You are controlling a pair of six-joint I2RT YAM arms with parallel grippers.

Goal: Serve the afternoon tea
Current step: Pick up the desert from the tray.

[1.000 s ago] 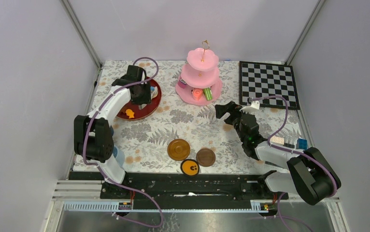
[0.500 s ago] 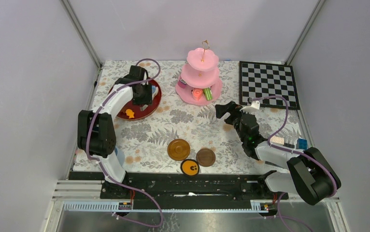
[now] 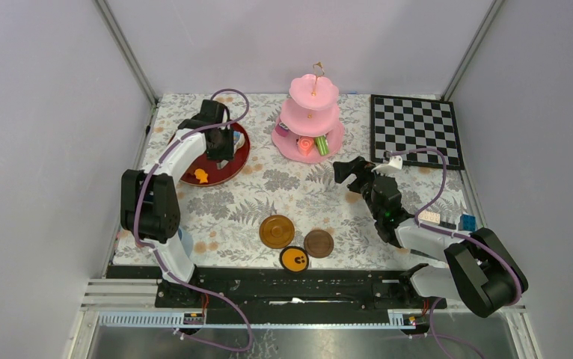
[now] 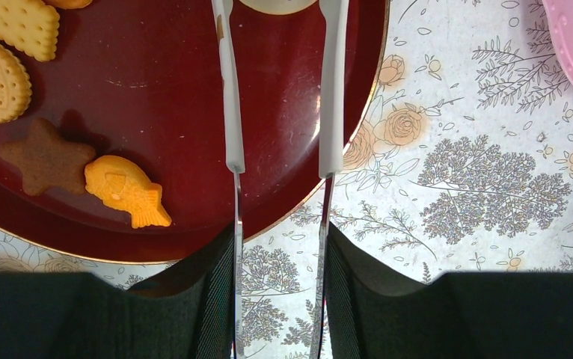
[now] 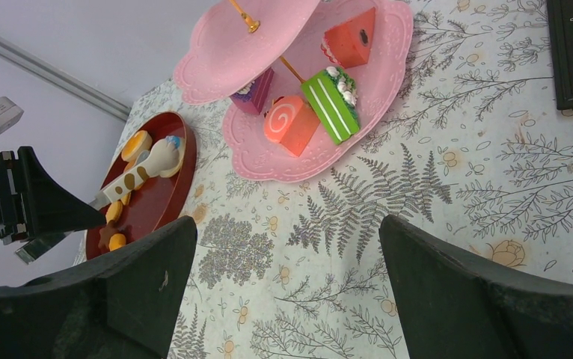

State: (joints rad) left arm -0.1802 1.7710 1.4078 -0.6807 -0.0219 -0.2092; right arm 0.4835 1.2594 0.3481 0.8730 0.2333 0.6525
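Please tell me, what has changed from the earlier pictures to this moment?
The elbow of the left arm shifted slightly toward the far side, then stopped. The left gripper stays over the red tray; it squeezed the tongs further closed. The right gripper, cake stand and saucers are as before.

Top external: high above the near edge, looking down over the whole tabletop (image 3: 298,191). Left wrist: close, straight down on the red tray (image 4: 164,112) near the far-left corner. Right wrist: low, oblique, facing that corner; tray and pink cake stand (image 5: 384,75) shared.
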